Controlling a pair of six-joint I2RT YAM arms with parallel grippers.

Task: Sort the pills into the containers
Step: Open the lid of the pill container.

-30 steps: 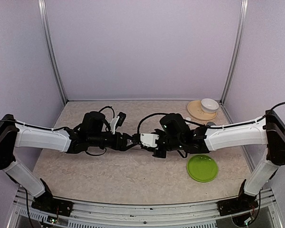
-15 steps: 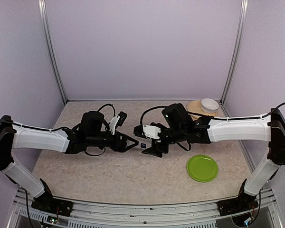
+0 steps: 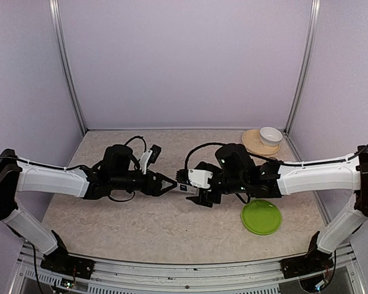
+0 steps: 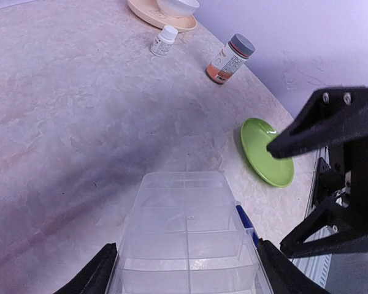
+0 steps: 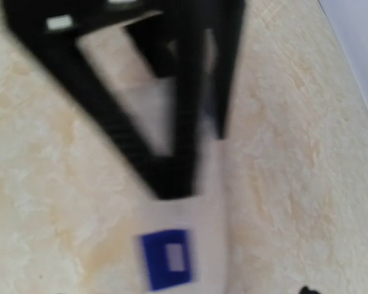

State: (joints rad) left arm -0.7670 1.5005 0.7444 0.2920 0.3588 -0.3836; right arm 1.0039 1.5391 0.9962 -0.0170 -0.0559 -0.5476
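The containers are one flat clear organiser (image 4: 187, 226) with square compartments and a blue latch (image 5: 165, 257) on its side. It is held off the table, and my left gripper (image 4: 187, 272) is shut on its near end, one black finger on each long side. In the top view the organiser (image 3: 180, 178) sticks out of the left gripper (image 3: 170, 182) toward my right gripper (image 3: 197, 195). The right gripper (image 4: 276, 197) stands open just beyond the latch side, its fingers wide apart and holding nothing. No pills show in any view.
A green plate (image 3: 261, 217) lies at the front right. Behind it are an amber bottle with a grey cap (image 4: 231, 59) and a small white bottle (image 4: 164, 41). A white bowl (image 3: 270, 135) sits on a tan plate (image 3: 253, 144) in the back right corner.
My right gripper was shut at the organiser's end, then opened and drew back a little to the right. The left gripper kept its hold on the organiser and barely moved.
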